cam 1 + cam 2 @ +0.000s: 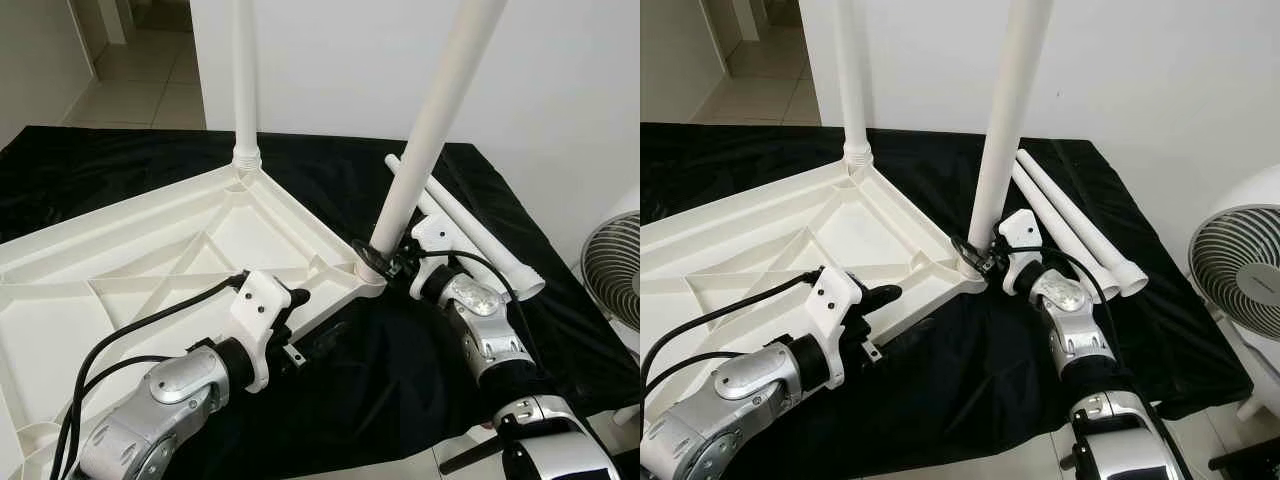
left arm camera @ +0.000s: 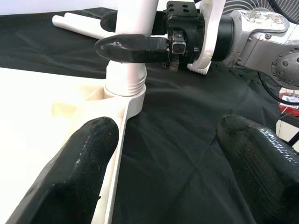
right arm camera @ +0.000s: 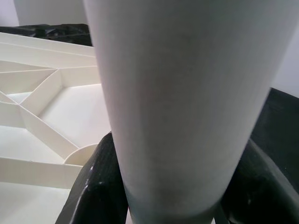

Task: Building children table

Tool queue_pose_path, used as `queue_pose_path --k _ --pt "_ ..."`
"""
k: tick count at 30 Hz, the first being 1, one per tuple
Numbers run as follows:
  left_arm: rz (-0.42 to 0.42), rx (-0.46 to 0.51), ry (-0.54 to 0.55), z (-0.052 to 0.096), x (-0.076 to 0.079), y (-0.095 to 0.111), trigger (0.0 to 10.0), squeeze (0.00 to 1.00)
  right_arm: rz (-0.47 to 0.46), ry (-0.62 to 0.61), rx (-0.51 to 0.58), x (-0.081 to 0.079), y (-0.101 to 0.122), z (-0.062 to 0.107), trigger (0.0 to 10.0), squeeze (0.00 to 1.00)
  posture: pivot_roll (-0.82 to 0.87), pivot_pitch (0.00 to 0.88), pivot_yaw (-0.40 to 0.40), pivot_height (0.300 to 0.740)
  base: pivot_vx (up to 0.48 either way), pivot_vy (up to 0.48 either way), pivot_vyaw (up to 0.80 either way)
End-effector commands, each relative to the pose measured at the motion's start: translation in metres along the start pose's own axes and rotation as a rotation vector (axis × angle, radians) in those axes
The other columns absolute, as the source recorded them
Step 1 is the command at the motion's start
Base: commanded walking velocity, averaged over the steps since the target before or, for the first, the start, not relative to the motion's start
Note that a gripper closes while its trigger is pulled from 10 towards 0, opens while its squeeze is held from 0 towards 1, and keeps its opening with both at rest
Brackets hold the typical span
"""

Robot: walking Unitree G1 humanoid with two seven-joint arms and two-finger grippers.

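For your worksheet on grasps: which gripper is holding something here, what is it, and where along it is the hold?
The right gripper clamps the white table leg just above its threaded base. The left gripper is open, holding nothing.

Tabletop: white plastic, smooth, ribbed underside, satin sheen. 4 legs: white plastic, smooth, matt. Cloth: black fabric, faintly glossy, creased. Pincer fingers: black, rubbery, finely textured. Arms: brushed silver metal.
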State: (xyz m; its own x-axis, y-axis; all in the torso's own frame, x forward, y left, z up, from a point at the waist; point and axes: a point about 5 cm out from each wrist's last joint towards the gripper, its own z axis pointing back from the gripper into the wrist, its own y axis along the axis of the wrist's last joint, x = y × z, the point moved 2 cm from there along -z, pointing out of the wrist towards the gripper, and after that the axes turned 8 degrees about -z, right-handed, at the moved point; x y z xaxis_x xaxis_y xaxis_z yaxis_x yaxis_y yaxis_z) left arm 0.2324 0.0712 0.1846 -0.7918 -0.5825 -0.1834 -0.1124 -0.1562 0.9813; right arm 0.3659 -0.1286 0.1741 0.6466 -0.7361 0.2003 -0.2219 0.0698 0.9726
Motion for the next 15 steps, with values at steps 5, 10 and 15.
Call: queue_pose_path --k 5,10,15 --pt "0.004 0.005 -0.036 0.002 0.006 0.003 10.0 0.0 -0.105 -0.03 -0.11 -0.004 -0.026 0.002 10.0 0.0 0.11 0.118 -0.048 0.74 0.0 0.0 0.0" --pt "0.005 0.005 -0.04 0.002 0.007 0.003 10.0 0.0 -0.178 -0.069 -0.161 -0.004 -0.038 0.003 10.0 0.0 0.11 0.121 -0.05 0.74 0.0 0.0 0.0" --pt "0.006 0.003 -0.043 0.002 0.008 0.003 10.0 0.0 -0.199 -0.075 -0.18 -0.005 -0.041 0.003 10.0 0.0 0.11 0.122 -0.051 0.74 0.0 0.0 0.0"
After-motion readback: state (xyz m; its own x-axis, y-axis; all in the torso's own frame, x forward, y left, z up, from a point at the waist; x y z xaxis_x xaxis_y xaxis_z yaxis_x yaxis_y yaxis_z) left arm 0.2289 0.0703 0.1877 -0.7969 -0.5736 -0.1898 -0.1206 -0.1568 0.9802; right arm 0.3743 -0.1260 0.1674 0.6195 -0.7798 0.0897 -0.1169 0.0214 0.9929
